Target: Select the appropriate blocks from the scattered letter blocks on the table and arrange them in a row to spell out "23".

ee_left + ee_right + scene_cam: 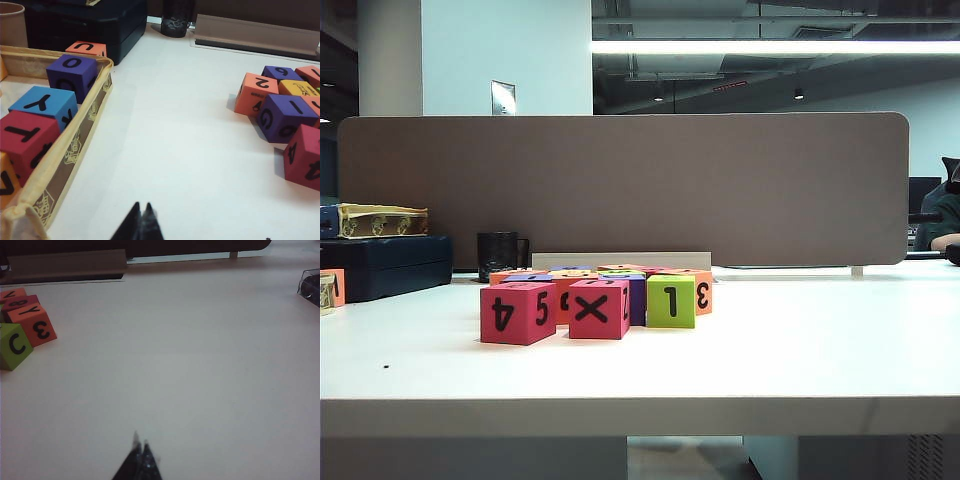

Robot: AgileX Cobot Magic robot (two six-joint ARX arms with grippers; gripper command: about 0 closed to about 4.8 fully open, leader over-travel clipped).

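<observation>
Both grippers are hovering low over bare white bench [800, 350]: left gripper [141, 212] pinched closed, right gripper [139, 444] closed too, nothing held. Blocks [595, 295] are clustering mid-bench, orange "3" block [35, 325] touching green block [14, 345]. Grey divider [620, 185] is standing behind, ceiling strip light [775, 47] glowing beyond.

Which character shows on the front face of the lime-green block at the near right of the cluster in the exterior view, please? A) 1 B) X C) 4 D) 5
A: the lime-green block shows a black "1" toward the camera, while the pink blocks to its left carry the other characters. Both grippers, left gripper and right gripper, hang above bare table, away from the blocks, with jaws together.
</observation>
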